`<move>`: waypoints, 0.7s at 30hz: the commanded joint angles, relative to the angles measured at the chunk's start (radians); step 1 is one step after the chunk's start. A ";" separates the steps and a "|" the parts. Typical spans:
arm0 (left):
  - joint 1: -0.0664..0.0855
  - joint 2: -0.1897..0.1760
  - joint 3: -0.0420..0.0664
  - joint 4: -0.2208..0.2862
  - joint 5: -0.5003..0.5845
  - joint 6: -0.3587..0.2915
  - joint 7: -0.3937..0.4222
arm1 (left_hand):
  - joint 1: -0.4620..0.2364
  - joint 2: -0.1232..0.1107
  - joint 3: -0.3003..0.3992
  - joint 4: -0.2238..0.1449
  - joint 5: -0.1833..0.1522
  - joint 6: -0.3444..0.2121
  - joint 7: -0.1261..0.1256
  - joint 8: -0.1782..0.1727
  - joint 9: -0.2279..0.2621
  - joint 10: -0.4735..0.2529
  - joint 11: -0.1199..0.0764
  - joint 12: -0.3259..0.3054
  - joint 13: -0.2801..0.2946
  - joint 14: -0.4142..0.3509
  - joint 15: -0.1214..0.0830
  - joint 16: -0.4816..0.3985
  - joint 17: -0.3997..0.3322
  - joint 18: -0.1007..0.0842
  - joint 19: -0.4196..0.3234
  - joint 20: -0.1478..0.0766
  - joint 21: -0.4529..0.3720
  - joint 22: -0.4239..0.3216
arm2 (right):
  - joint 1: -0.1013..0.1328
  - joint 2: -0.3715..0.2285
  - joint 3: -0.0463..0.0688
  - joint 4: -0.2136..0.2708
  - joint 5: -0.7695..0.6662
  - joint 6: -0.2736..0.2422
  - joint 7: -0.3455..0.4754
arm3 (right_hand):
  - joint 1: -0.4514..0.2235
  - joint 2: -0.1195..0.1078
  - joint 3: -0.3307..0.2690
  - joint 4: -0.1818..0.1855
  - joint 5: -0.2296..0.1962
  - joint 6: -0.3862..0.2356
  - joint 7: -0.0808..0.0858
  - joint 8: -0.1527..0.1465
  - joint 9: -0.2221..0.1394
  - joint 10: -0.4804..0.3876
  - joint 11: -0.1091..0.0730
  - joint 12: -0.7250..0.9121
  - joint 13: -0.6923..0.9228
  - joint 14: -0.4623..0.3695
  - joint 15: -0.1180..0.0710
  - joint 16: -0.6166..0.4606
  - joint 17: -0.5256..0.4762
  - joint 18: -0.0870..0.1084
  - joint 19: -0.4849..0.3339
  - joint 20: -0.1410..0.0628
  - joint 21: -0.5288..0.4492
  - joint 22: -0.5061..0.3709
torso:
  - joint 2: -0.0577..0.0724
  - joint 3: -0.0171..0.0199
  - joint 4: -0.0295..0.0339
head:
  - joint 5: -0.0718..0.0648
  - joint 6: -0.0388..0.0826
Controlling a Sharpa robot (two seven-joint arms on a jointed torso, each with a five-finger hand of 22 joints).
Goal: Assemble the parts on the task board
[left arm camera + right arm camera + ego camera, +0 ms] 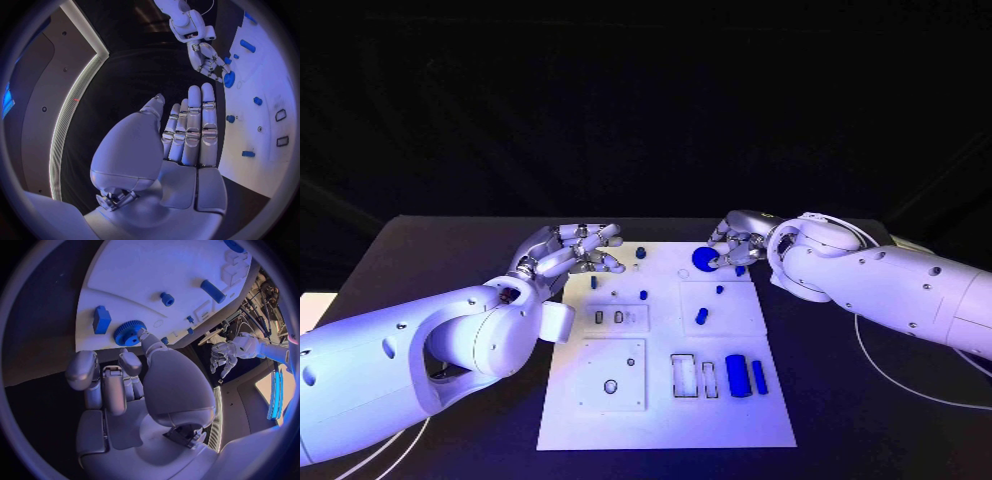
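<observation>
Trouble from here rests mostly with the small blue toothed gear.

Furthest left, the silver many-fingered left hand (574, 250) hovers at the far left edge of the flat white plastic task board (718, 420), fingers straight and apart in its wrist view, holding nothing. If it drops carelessly it could knock the short blue pegs (643, 295) just beside it.

Across the board lie other small blue parts, among them an oblong blue piece (702, 317) mid-board and two upright blue bars (738, 376) near the front, beside empty outlined slots. A sideways nudge could roll or scatter these loose pieces on the black counter (444, 250).

To the right, the silver right hand (733, 250) reaches to the round blue toothed gear (704, 258) at the board's far edge. One fingertip touches its rim in the wrist view; whether it truly grips the gear, I cannot tell. With so slight a contact the gear may slip or skid off the edge.

No brand, label or readable writing appears anywhere.
</observation>
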 commanded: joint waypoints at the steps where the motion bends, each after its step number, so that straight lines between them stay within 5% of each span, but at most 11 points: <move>1: 0.000 0.003 0.001 0.000 -0.002 0.021 0.005 | 0.002 0.006 0.000 -0.006 0.000 0.006 0.004 0.004 0.001 0.007 -0.003 0.004 -0.001 -0.002 -0.001 -0.001 0.001 0.015 -0.009 -0.001 -0.005 0.001 | -0.001 0.006 0.000 -0.005 -0.016 0.026 -0.006 | 0.002 0.008 -0.004 0.005 -0.003 0.000 -0.001 0.006 0.002 0.012 -0.001 0.011 0.010 0.071 0.008 0.005 0.090 -0.009 0.007 0.003 0.008 0.003 | 0.000 0.0003 -0.0001 | 0.001 -0.002; 21: 0.000 0.004 0.001 -0.001 -0.002 0.025 0.002 | 0.003 0.005 0.000 -0.007 0.000 0.005 0.004 0.003 0.000 0.007 -0.003 0.003 -0.001 -0.002 -0.001 -0.001 0.002 0.015 -0.009 -0.001 -0.005 0.001 | -0.002 0.031 -0.002 -0.031 -0.018 0.054 -0.011 | 0.009 0.027 -0.001 0.009 -0.001 0.026 -0.005 0.023 0.007 0.034 -0.005 0.065 0.068 0.073 0.006 0.012 0.101 -0.011 0.009 0.002 0.018 0.017 | 0.000 0.0000 0.0000 | 0.003 -0.007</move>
